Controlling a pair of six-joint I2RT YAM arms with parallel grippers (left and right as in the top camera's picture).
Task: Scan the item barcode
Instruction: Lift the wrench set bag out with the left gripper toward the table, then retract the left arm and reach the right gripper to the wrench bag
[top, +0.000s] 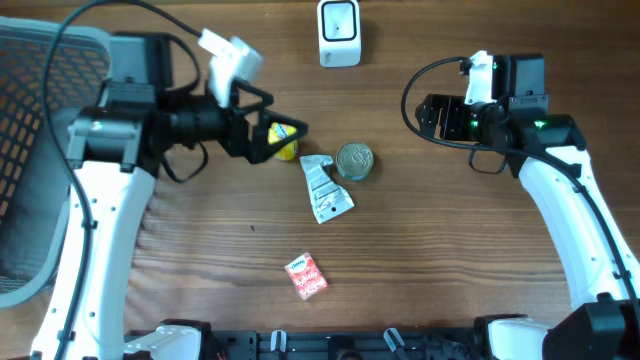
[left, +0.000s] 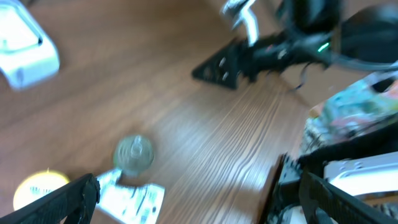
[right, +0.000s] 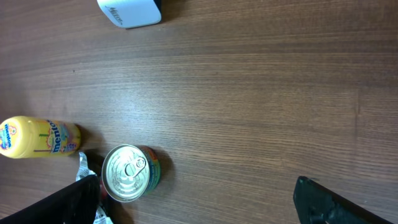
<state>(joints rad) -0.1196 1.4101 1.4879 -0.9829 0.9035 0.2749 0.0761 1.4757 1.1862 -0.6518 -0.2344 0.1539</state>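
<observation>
Mentos bottle (top: 284, 143): yellow, standing upright on the wooden table (top: 430, 260), left of centre, far below the left claw.
Left claw (left: 186, 177): fingers spread wide apart, nothing clamped. In its own blurred wrist view one dark finger (left: 56, 202) overlaps the edge of the bottle. It does not actually touch.
Right claw (right: 196, 186): also spread wide and gripping nothing. It hangs over bare wood on the right side of the table, well apart from every item.
Scanner (top: 339, 32): small white unit with a dark window, standing at the far edge of the table between the two arms, well apart from the bottle.
Tin can (top: 354, 160): upright, with its silver pull-tab lid facing up. It is near the bottle on the side toward the right arm, with a gap of wood between them.
White pouch (top: 326, 190): crumpled and flat on the table, its upper end between the bottle and the can, just beside the can.
Red sachet (top: 306, 276): lies alone toward the near edge, well apart from the other items.
Mesh basket (top: 30, 120): grey, at the far left, partly under the left arm.
Left wrist view: motion-blurred, with something colourful at its right edge too smeared to identify.
</observation>
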